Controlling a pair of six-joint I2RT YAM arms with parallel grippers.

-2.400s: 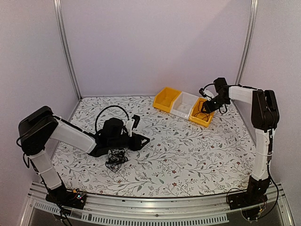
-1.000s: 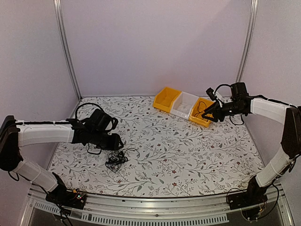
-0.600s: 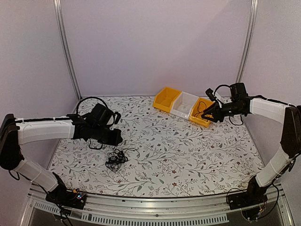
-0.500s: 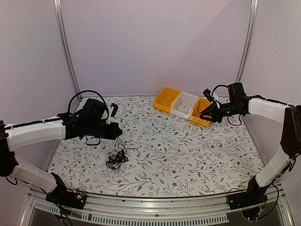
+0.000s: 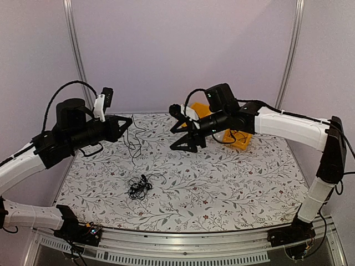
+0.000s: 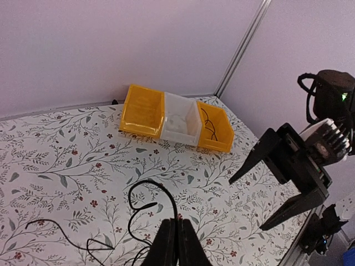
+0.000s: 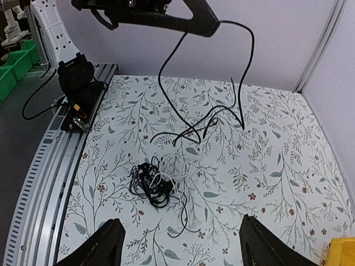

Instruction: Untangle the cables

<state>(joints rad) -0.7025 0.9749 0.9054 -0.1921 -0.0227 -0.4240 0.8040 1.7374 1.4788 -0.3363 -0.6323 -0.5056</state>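
Left claw (image 5: 129, 119) newly aloft, tight on thin looping black cable (image 7: 253, 44); right claw (image 5: 176, 130) nearer, wide, empty.

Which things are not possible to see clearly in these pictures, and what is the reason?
- Right wrist view: the wires in the clump cannot be counted, because they are thin and overlap.
- Top view: the bins are mostly hidden behind the right arm.
- Left wrist view: the hanging cable runs off the bottom edge, and the clump is outside the frame.
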